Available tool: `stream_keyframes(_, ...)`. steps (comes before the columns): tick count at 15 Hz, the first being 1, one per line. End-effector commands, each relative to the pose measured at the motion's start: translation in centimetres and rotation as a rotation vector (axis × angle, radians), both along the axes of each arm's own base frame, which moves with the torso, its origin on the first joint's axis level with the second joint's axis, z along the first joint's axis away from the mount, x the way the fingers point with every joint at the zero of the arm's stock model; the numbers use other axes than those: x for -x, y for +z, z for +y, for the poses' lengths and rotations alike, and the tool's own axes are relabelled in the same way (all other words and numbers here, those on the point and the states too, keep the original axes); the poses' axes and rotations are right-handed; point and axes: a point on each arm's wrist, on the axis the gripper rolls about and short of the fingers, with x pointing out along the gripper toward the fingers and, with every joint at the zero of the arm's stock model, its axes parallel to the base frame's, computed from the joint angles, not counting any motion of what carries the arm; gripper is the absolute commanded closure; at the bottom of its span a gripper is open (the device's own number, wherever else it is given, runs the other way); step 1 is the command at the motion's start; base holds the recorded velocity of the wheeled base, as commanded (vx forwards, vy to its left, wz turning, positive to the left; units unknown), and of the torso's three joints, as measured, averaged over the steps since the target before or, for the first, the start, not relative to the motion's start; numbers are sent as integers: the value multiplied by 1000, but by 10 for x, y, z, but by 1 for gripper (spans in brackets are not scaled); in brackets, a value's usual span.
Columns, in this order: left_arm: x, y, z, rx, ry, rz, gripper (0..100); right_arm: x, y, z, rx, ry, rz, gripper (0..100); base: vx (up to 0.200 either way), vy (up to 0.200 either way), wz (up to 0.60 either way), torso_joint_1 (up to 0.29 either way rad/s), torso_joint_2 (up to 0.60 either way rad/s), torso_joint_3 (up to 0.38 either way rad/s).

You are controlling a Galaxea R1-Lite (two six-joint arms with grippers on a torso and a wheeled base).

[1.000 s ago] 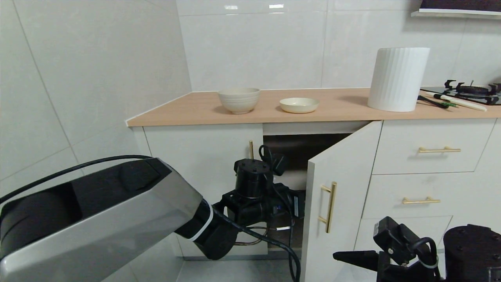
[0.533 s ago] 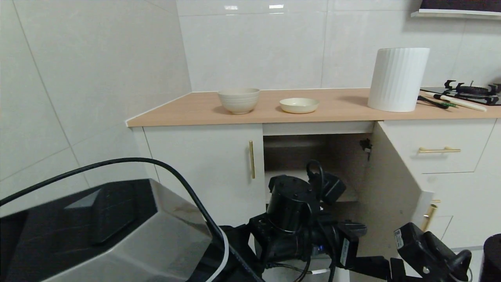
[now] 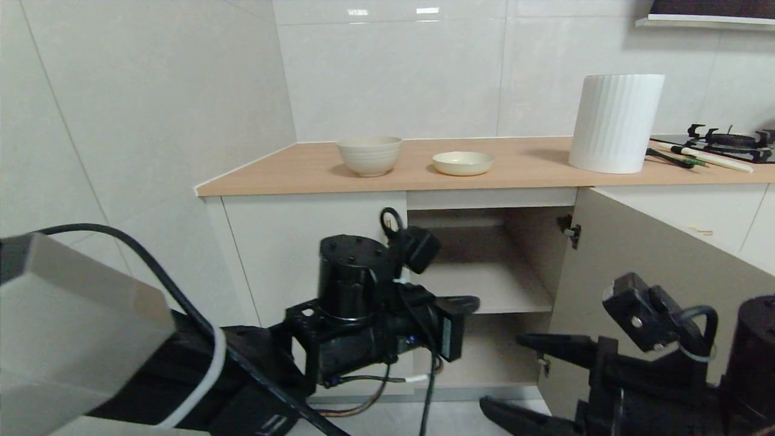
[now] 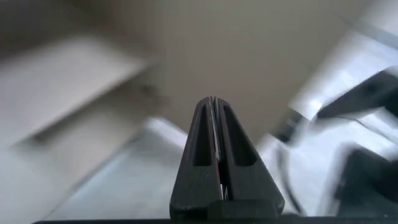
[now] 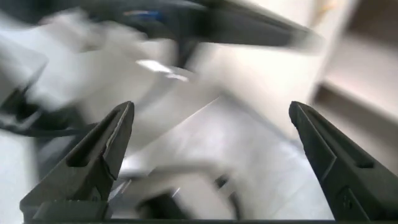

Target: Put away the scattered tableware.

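Note:
A beige ribbed bowl [image 3: 370,155] and a shallow cream dish [image 3: 462,162] stand side by side on the wooden countertop [image 3: 290,169]. Below them the cupboard [image 3: 484,266] stands with its door [image 3: 642,254] swung wide to the right, baring an inner shelf [image 3: 484,290]. My left gripper [image 3: 465,301] hangs low in front of the opening, fingers shut with nothing between them, as the left wrist view confirms for the same gripper [image 4: 212,101]. Lower right, in front of the door, my right gripper [image 3: 514,378] is open and holds nothing; its fingers are spread wide in the right wrist view [image 5: 211,118].
A tall white ribbed canister [image 3: 616,123] stands on the counter to the right. Beyond it lie chopsticks and a dark utensil [image 3: 696,157] beside a gas hob [image 3: 729,140]. A closed cupboard door [image 3: 315,254] is left of the opening. Tiled wall closes the left side.
The cupboard door swung from half open to wide open. My left arm went right with it, then drew back left. My right gripper rose a little in front of the door.

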Motion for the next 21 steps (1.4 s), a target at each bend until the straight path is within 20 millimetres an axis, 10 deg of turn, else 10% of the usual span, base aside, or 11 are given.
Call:
stream_keyframes(1, 3, 39, 75, 42, 215, -78, 100, -52, 9, 14, 27, -194, -12, 0, 0, 0, 0, 0, 0, 0)
stream_keyframes(6, 28, 71, 164, 61, 466, -137, 100, -113, 58, 24, 56, -441, -36, 0, 0, 0, 0, 0, 0, 0)
stream_keyframes(12, 27, 71, 182, 32, 527, -94, 100, -111, 74, 18, 70, -446, -3, 0, 0, 0, 0, 0, 0, 0)
stream_keyframes(13, 27, 70, 182, 29, 526, -87, 0, -106, 80, 14, 56, -446, -15, 0, 0, 0, 0, 0, 0, 0)
stream_keyframes(21, 31, 87, 188, 70, 554, -152, 0, -82, 96, -4, 60, -445, -8, 0, 0, 0, 0, 0, 0, 0)
